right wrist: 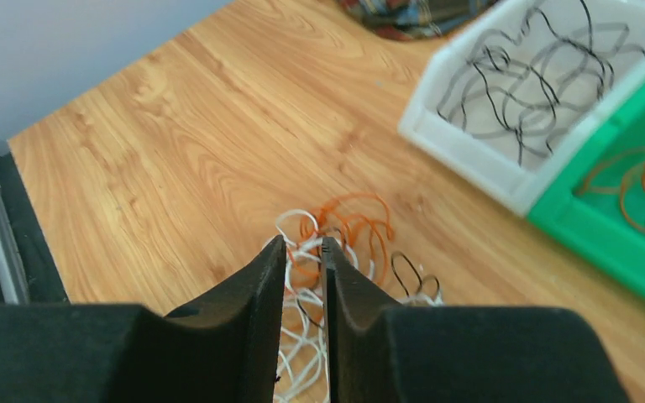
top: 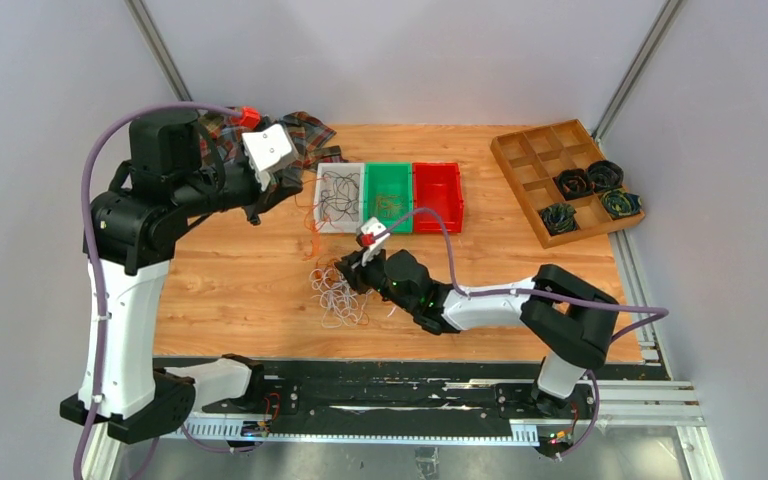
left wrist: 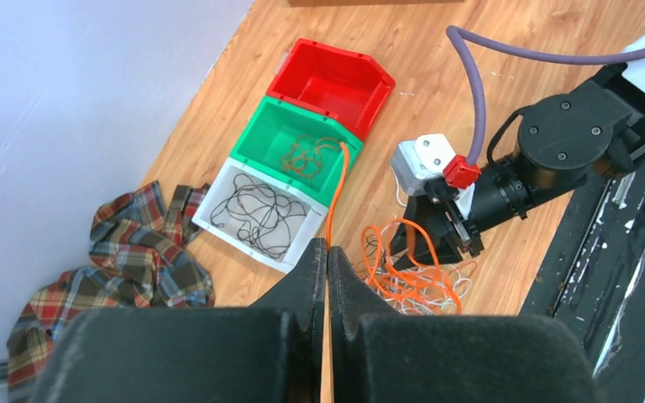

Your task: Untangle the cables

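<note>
The cables (top: 338,295) lie as a loose tangle of white, orange and a few black strands on the wooden table, also seen in the left wrist view (left wrist: 416,277). My right gripper (top: 345,272) is low over this bunch. Its jaws (right wrist: 303,243) stand a narrow gap apart, and white and orange strands (right wrist: 336,243) show in the gap. My left gripper (left wrist: 327,248) is raised at the table's far left (top: 256,213), shut on one orange cable (left wrist: 333,193) that hangs from its tips down toward the tangle.
Behind the tangle stand three bins in a row: a white bin (top: 322,200) with black wires, the green one (top: 388,172) with orange-brown wires, and a red bin (top: 438,195). A plaid cloth (top: 300,135) lies far left. A wooden divided tray (top: 520,150) with dark coils sits far right.
</note>
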`<state>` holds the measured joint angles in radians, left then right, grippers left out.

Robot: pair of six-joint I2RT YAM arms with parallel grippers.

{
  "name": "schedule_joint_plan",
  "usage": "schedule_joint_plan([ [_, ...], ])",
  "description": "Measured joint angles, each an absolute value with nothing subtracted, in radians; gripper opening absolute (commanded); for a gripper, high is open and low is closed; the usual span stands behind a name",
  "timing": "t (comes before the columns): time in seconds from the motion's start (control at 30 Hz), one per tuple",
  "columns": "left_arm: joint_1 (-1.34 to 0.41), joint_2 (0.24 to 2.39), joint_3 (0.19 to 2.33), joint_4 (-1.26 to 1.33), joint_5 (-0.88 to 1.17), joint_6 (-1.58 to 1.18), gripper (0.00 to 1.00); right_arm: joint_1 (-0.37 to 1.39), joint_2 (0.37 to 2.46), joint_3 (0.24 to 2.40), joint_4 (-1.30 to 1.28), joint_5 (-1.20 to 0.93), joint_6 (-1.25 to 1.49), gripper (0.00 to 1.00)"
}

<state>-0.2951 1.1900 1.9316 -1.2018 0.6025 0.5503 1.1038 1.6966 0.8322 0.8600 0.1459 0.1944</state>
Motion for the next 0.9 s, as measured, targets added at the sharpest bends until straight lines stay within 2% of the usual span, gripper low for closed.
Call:
schedule_joint_plan([
  [0.1,-0.297,1.211,1.949,-1.201,0.607,0.543,0.0,1.103,1.678,0.769,0.87,0.187,0.219,0.26],
  [0.2,-0.3,1.229,1.951,-1.202,0.607,0.54,0.0,1.102,1.638,0.719,0.879,0.21,0.231,0.49],
  [0.33,-0.312,1.252,1.95,-1.203,0.607,0.538,0.0,1.099,1.55,0.704,0.882,0.211,0.236,0.71],
  [0.37,-0.315,1.254,1.947,-1.203,0.607,0.538,0.0,1.099,1.52,0.704,0.888,0.21,0.237,0.72],
  [0.53,-0.332,1.254,1.916,-1.206,0.607,0.535,0.0,1.099,1.431,0.843,0.843,0.184,0.194,0.71],
  [0.7,-0.355,1.275,1.912,-1.207,0.606,0.517,0.0,1.063,1.478,1.099,0.792,0.164,0.155,0.53],
  [0.9,-0.359,1.297,1.943,-1.208,0.597,0.503,0.0,1.022,1.578,1.101,0.78,0.131,0.146,0.38],
])
